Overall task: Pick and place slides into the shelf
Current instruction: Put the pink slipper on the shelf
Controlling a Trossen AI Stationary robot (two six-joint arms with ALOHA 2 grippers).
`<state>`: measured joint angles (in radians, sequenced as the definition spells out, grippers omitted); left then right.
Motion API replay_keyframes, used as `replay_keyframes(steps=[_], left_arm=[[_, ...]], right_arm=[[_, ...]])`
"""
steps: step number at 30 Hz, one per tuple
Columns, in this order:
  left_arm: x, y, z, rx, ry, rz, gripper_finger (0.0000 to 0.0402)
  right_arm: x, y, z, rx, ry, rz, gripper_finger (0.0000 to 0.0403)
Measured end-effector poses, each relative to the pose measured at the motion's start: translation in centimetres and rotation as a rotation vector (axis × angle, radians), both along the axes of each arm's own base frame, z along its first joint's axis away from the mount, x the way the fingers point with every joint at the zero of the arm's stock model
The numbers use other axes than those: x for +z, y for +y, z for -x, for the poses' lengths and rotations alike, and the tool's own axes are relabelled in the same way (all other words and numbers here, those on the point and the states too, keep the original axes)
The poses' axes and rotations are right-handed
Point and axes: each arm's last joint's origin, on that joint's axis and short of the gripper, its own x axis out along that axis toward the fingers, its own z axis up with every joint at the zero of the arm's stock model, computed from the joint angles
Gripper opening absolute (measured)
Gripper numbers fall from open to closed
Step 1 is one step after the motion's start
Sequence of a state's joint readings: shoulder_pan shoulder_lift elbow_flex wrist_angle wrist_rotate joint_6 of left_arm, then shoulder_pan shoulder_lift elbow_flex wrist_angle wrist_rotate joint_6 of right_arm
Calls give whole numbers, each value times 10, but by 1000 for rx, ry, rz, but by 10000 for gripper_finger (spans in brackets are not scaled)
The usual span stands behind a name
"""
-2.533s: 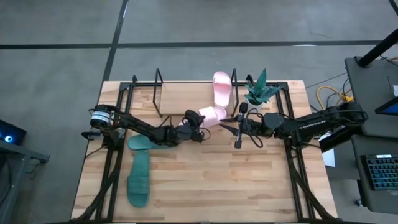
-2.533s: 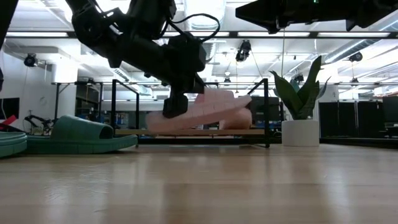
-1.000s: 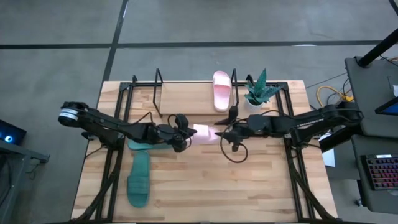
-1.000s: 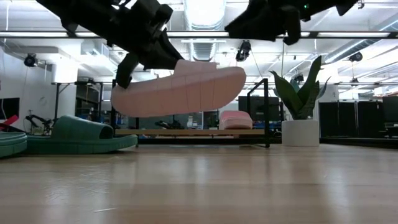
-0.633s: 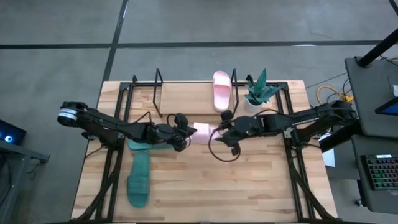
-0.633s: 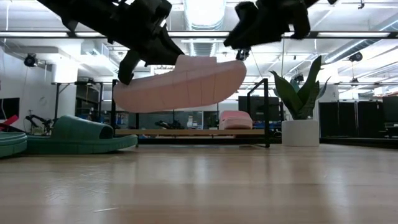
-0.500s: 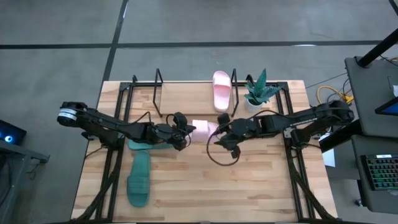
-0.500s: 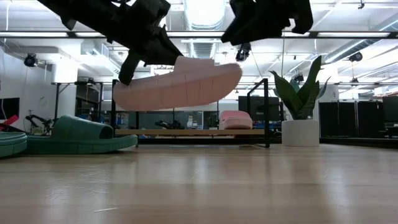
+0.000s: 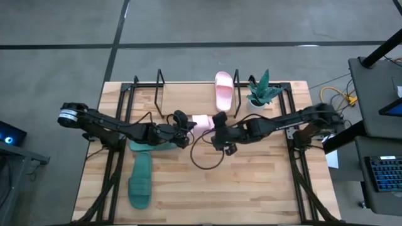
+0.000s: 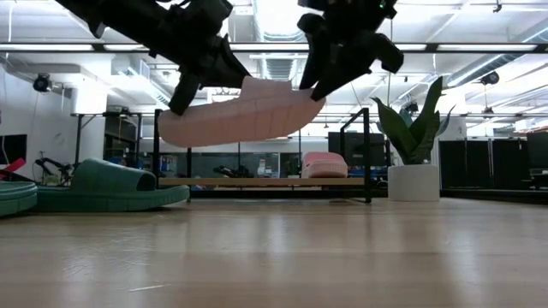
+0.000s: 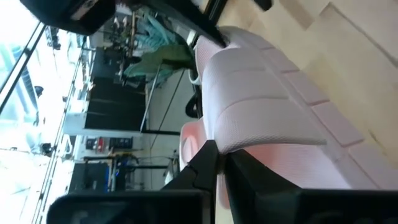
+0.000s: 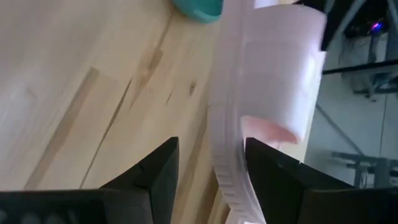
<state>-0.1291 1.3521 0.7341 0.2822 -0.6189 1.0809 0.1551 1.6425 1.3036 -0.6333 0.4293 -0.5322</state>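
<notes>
A pale pink slide (image 9: 202, 122) hangs in the air over the table's middle, with my left gripper (image 9: 187, 127) shut on the heel-side edge of its strap. My right gripper (image 10: 315, 85) is open and comes down at the toe end, one finger on each side of the sole (image 12: 227, 168). The second pink slide (image 9: 223, 90) lies on the shelf (image 9: 160, 94) at the far edge. One green slide (image 9: 151, 145) lies flat under my left arm. Another green slide (image 9: 140, 181) lies nearer the front left. My left gripper pinches the edge of the pink slide's strap between its two fingers, coming from the table's left and slanting a little downward. The slide is lifted clear of the table, about level, its strap (image 10: 274, 85) upward. My right gripper: whether its fingers (image 12: 273, 168) touch the sole, I cannot tell.
A potted plant (image 9: 260, 91) stands at the far right, beside the shelf's right end. The shelf's board left of the pink slide is bare. Black arm frames run along the table's left and right sides. A loose cable hangs below my right arm (image 9: 204, 160).
My right gripper has moved toward the table's left, up to the held pink slide, and tipped downward, so its fingers now straddle the toe end. My left gripper has raised the slide higher and carried it a little toward the table's left and front.
</notes>
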Motion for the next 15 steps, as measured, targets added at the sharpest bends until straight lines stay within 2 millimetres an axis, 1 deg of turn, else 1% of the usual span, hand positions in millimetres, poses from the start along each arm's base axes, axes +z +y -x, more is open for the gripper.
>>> replay_keyframes(steps=[3, 9, 15], left_arm=[[0, 1, 0, 25, 1, -7, 1], [2, 1, 0, 35, -15, 0, 1], [2, 1, 0, 43, -21, 7, 1]], right_arm=[[-1, 0, -7, -18, 15, 20, 175], [-4, -3, -15, -116, 7, 179, 165], [-4, -3, -15, -137, -3, 177, 147]])
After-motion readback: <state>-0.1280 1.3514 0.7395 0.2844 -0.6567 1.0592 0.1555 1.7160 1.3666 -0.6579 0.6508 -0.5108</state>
